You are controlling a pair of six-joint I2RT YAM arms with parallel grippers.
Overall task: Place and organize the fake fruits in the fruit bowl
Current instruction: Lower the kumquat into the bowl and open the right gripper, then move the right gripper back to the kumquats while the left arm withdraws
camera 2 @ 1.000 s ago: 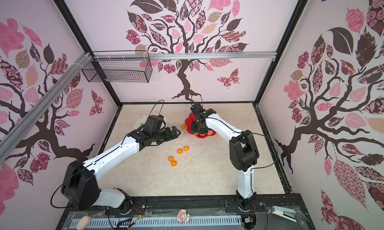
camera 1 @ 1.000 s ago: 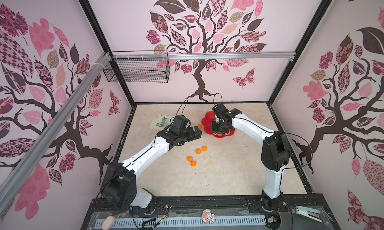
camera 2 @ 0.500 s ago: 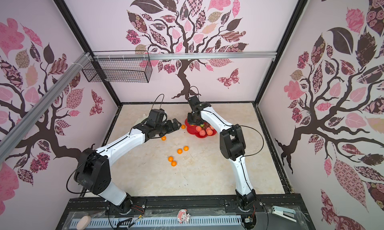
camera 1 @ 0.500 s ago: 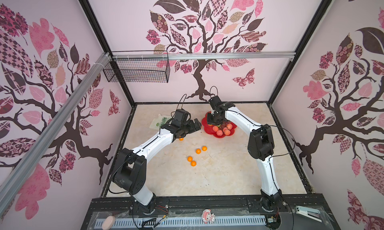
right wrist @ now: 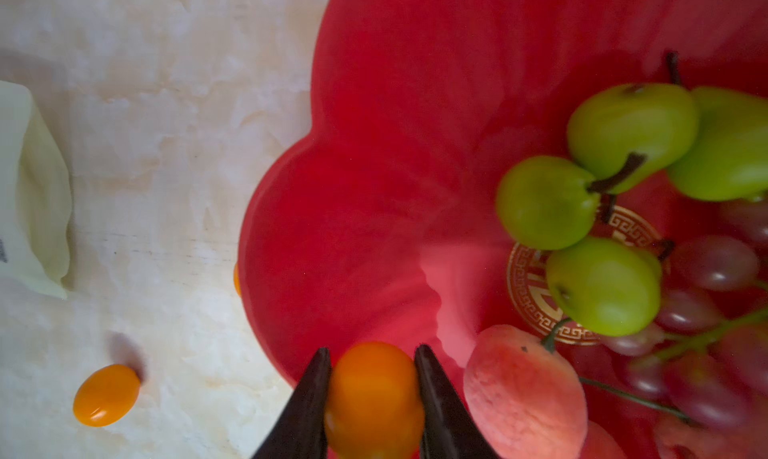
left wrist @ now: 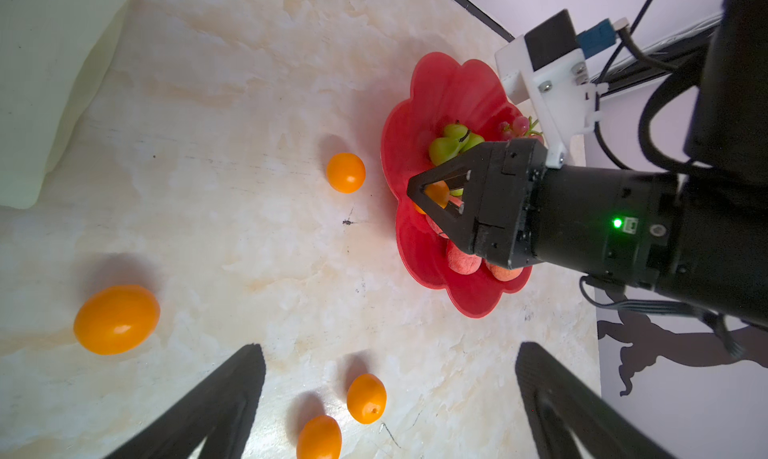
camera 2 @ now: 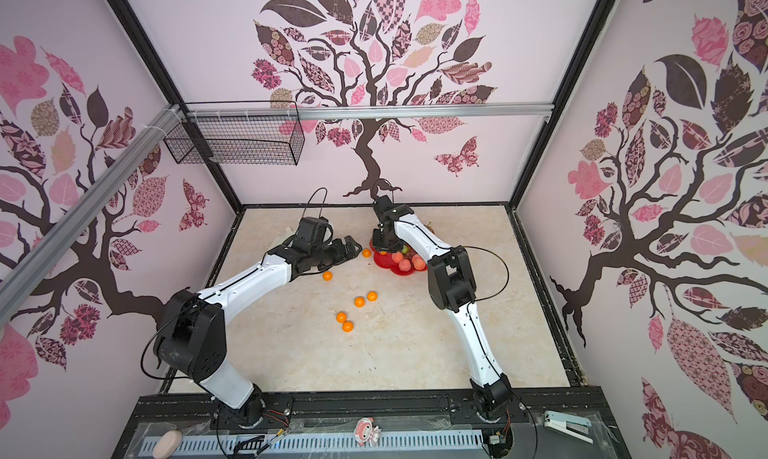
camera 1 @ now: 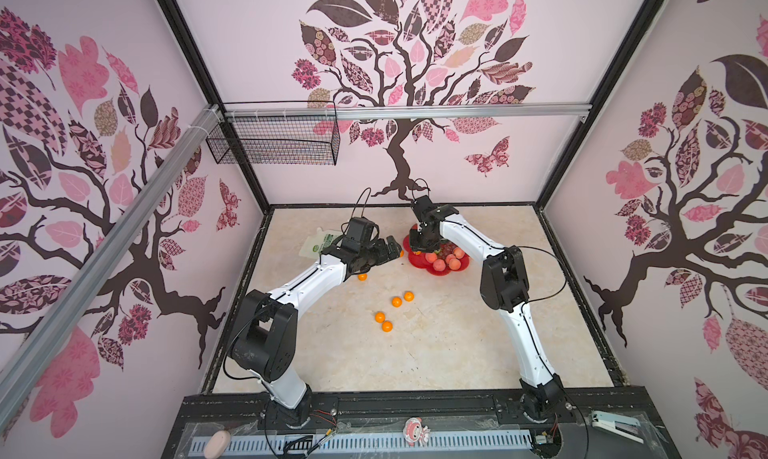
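Observation:
The red scalloped fruit bowl (camera 1: 419, 260) (camera 2: 384, 263) (left wrist: 444, 87) (right wrist: 374, 145) holds green pears (right wrist: 631, 128), pink peaches (right wrist: 523, 386) (camera 1: 439, 265) and a purple grape bunch (right wrist: 715, 266). My right gripper (right wrist: 372, 353) (camera 1: 417, 247) (left wrist: 415, 189) hangs over the bowl's left rim, shut on an orange ball (right wrist: 374, 398). My left gripper (left wrist: 386, 349) (camera 1: 392, 249) (camera 2: 353, 247) is open and empty, just left of the bowl above the table. Several orange balls lie loose on the table (camera 1: 396, 301) (camera 2: 327, 276) (left wrist: 345, 172); one (camera 2: 366, 253) rests beside the bowl's rim.
A white pouch with a green label (camera 1: 320, 245) (left wrist: 50, 83) lies on the table behind the left arm. A black wire basket (camera 1: 274, 141) hangs on the back wall at the left. Walls close in the marble table (camera 1: 415, 353) on three sides.
Both grippers have moved toward the back. The right gripper shifted from the bowl's middle to its left rim, uncovering the peaches, still holding the orange ball. The left gripper stayed open.

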